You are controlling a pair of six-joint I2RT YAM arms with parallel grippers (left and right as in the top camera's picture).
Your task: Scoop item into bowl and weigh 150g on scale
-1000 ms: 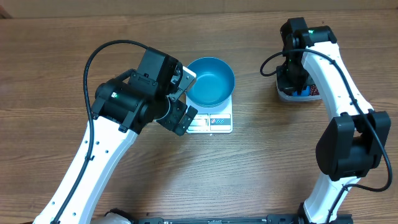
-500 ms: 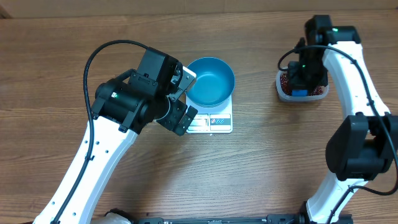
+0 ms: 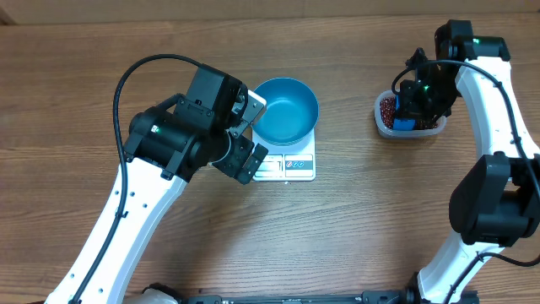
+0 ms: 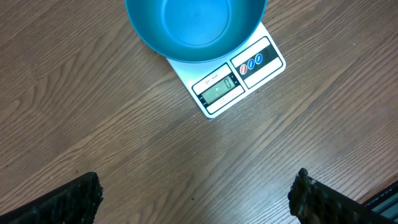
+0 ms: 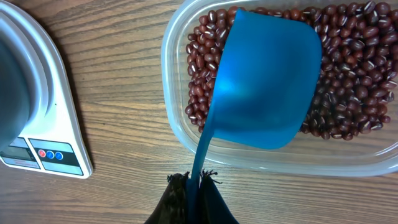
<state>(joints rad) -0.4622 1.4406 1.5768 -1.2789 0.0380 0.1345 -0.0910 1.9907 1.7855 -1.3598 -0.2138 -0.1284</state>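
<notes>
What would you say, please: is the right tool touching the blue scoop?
Touching. The right wrist view shows the right tool shut on the handle of the blue scoop.

bowl (image 3: 285, 111): metallic blue, plain
scale (image 3: 295, 166): white, grey display, one red and two blue buttons
beans (image 5: 351, 37): dark red-brown
scoop (image 5: 267, 81): solid bright blue
tub (image 5: 280, 160): clear
tabletop (image 3: 354, 232): brown wood grain
arms (image 3: 126, 228): white, black joints

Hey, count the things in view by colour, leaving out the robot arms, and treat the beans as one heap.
Blue: 2, the bowl and the scoop
White: 1, the scale
Clear: 1, the tub
Red-brown: 1, the bean heap
Total: 5
</notes>
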